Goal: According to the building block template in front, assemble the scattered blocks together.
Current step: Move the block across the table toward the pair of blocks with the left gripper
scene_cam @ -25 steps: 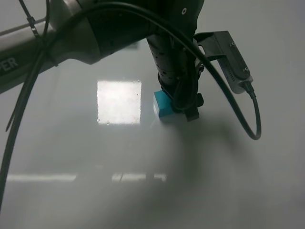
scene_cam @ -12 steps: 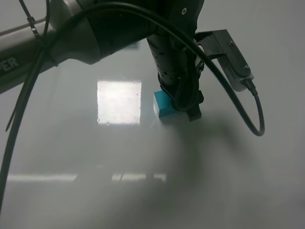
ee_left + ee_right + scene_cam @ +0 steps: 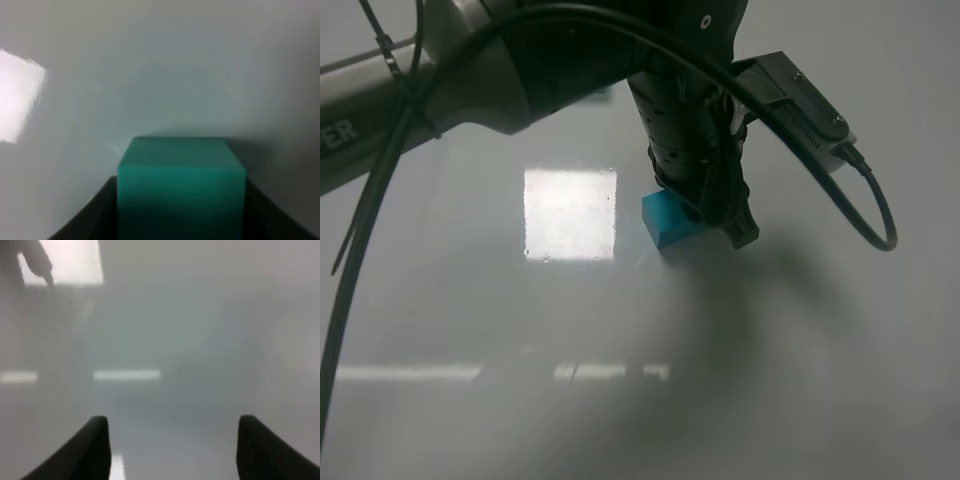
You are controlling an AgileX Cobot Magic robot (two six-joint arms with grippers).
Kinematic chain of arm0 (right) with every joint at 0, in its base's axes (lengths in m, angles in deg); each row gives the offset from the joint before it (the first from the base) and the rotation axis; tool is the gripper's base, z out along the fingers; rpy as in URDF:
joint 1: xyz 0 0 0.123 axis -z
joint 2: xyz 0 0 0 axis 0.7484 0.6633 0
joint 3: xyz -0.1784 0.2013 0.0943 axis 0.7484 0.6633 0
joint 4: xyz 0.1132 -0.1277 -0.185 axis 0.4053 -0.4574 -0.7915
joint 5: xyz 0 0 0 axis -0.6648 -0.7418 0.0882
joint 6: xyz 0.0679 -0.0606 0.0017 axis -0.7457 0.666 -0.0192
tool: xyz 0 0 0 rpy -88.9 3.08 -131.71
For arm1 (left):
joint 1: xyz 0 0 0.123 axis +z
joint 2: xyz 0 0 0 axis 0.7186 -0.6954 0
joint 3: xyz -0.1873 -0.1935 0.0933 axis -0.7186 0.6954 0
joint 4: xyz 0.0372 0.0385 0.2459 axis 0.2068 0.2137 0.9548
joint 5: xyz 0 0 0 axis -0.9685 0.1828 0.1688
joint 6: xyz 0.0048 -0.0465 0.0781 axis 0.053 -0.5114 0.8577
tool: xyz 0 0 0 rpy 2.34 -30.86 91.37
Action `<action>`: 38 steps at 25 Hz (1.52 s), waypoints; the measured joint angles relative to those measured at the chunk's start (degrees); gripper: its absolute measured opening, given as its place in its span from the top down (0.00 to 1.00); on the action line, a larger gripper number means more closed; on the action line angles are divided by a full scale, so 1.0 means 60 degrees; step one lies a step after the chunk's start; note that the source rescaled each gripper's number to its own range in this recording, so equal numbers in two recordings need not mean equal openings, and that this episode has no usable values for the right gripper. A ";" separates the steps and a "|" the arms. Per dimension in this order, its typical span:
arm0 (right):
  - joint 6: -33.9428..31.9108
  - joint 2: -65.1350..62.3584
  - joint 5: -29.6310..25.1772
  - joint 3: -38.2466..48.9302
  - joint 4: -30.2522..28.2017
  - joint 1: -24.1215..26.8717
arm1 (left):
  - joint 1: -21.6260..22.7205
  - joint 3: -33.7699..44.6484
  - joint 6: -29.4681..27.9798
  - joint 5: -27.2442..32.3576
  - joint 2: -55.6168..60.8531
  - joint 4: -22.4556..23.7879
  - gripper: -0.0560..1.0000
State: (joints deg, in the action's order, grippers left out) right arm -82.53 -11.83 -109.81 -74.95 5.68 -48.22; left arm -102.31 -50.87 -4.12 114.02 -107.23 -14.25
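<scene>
A: Left tool (image 3: 181, 220), state?
B: Clamped on the cube (image 3: 668, 218). In the left wrist view both dark fingers (image 3: 102, 220) are seen pressed flat against opposite sides of it, and no gap is seen.
A: Cube colour?
B: It is read as blue-teal from the high view and greener from the wrist view. Which of the two it is cannot be settled.
A: Where is the cube placed?
B: Between the left tool's fingers, with its top face and one side left showing. In the high view about half of it is seen sticking out of the tool, on the side facing the bright reflection (image 3: 570, 213). It is held low at the tabletop (image 3: 570, 330). Whether it is touching or lifted clear cannot be told.
A: Left arm (image 3: 520, 60)?
B: It is reached across the middle of the high view, with the tool pointed down. A wrist camera (image 3: 805, 110) is mounted above the tool, on the side away from the cube. A black cable (image 3: 890, 212) is looped out from it.
A: Right tool (image 3: 172, 445)?
B: Its fingers (image 3: 97, 447) are spread well apart and nothing is held between them. Glossy tabletop with pale light streaks is seen ahead of it, blurred.
</scene>
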 joint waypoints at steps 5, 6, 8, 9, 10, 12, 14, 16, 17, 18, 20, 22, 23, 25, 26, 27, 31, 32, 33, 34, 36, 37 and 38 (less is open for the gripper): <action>0.0000 0.0000 0.0000 0.0000 0.0000 0.0000 | 0.0019 0.0000 0.0196 -0.0009 0.0011 -0.0105 0.95; 0.0000 0.0000 0.0000 0.0000 0.0000 0.0000 | 0.0019 0.0000 0.0274 -0.0009 0.0020 -0.0165 0.95; 0.0000 0.0000 0.0000 0.0000 0.0000 0.0000 | 0.0019 0.0002 0.0356 0.0000 0.0066 -0.0237 0.95; 0.0000 0.0000 0.0000 0.0000 0.0000 0.0000 | 0.0010 0.0002 0.0447 0.0000 0.0080 -0.0241 0.95; 0.0000 0.0000 0.0000 0.0000 0.0000 0.0000 | -0.0024 0.0002 0.0606 0.0000 0.0104 -0.0251 0.95; 0.0000 0.0000 0.0000 0.0000 0.0000 0.0000 | -0.0092 0.0002 0.0789 0.0000 0.0149 -0.0282 0.95; 0.0000 0.0000 0.0000 0.0000 0.0000 0.0000 | -0.0174 0.0002 0.0957 0.0000 0.0222 -0.0319 0.95; 0.0000 0.0000 0.0000 0.0000 0.0000 0.0000 | -0.0240 0.0011 0.1045 0.0000 0.0341 -0.0341 0.95; 0.0000 0.0000 0.0000 0.0000 0.0000 0.0000 | -0.0280 0.0011 0.1057 0.0000 0.0404 -0.0341 0.95; 0.0000 0.0000 0.0000 0.0000 0.0000 0.0000 | -0.0300 0.0011 0.1075 0.0000 0.0450 -0.0317 0.95; 0.0000 0.0000 0.0000 0.0000 0.0000 0.0000 | -0.0319 0.0011 0.1087 0.0000 0.0485 -0.0297 0.95; 0.0000 0.0000 0.0000 0.0000 0.0000 0.0000 | -0.0316 0.0011 0.1087 0.0000 0.0485 -0.0297 0.95; 0.0000 0.0000 0.0000 0.0000 0.0000 0.0000 | -0.0316 0.0011 0.1087 0.0000 0.0465 -0.0297 0.95; 0.0000 0.0000 0.0000 0.0000 0.0000 0.0000 | -0.0316 0.0011 0.1113 0.0000 0.0452 -0.0209 0.95; 0.0000 0.0000 0.0000 0.0000 0.0000 0.0000 | -0.0316 0.0011 0.1177 0.0000 0.0431 -0.0183 0.95; 0.0000 0.0000 0.0000 0.0000 0.0000 0.0000 | -0.0316 0.0011 0.1278 0.0000 0.0393 -0.0149 0.95; 0.0000 0.0000 0.0000 0.0000 0.0000 0.0000 | -0.0259 0.0011 0.1619 0.0000 0.0231 -0.0138 0.95; 0.0000 0.0000 0.0000 0.0000 0.0000 0.0000 | -0.0228 0.0011 0.1653 0.0000 0.0205 -0.0138 0.95; 0.0000 0.0000 0.0000 0.0000 0.0000 0.0000 | -0.0215 0.0011 0.1681 0.0010 0.0194 -0.0138 0.95; 0.0000 0.0000 0.0000 0.0000 0.0000 0.0000 | -0.0196 0.0011 0.1723 0.0010 0.0187 -0.0138 0.95; 0.0000 0.0000 0.0000 0.0000 0.0000 0.0000 | -0.0152 0.0011 0.1792 0.0010 0.0187 -0.0131 0.95; 0.0000 0.0000 0.0000 0.0000 0.0000 0.0000 | -0.0131 0.0011 0.1830 0.0010 0.0187 -0.0127 0.95; 0.0000 0.0000 0.0000 0.0000 0.0000 0.0000 | -0.0131 0.0011 0.1874 0.0010 0.0187 -0.0119 0.95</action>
State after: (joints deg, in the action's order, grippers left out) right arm -82.53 -11.83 -109.81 -74.95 5.68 -48.22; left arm -103.10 -50.80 7.13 114.08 -106.11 -14.97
